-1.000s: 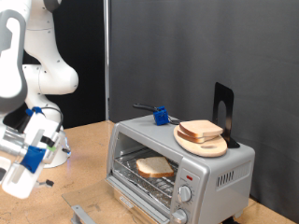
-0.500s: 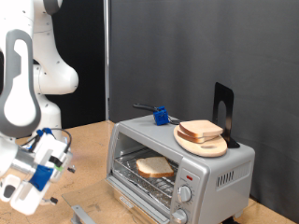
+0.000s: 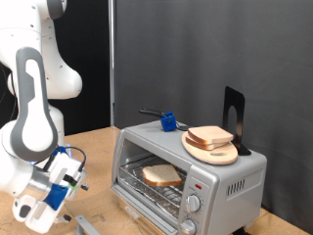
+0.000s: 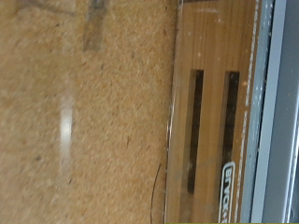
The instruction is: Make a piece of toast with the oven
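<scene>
- Since a second ago, we see the gripper (image 3: 41,201) has dropped lower, from about 9 o'clock in the exterior view down towards 7 o'clock, and now hangs close over the wooden table (image 3: 93,157).
- We find dark lettering on a small white label (image 4: 229,186) at the edge of the open door (image 4: 210,112) in the wrist view, cut off but readable as 'BLACK'.
- We make out no other legible writing on the oven (image 3: 186,174) itself; its two round knobs (image 3: 193,205) sit on the panel at the exterior view's right.
- We see the oven's front open, and the piece of toast (image 3: 161,175) lies flat on the wire rack (image 3: 152,183) inside, near the middle of the cavity.
- On top of the oven, at roughly 2 o'clock from the toast inside, we see a round wooden plate (image 3: 212,153) carrying two more slices of bread (image 3: 209,136).
- Beside that plate we notice a small blue object (image 3: 168,122) at its 10 o'clock and a black stand (image 3: 234,119) at its 2 o'clock.
- We see the white arm (image 3: 34,98) bent down steeply from the exterior view's top left, wrist tilted, the hand pointing towards the table.
- The fingers are spread; nothing shows between them, and the wrist view shows only table and door.
</scene>
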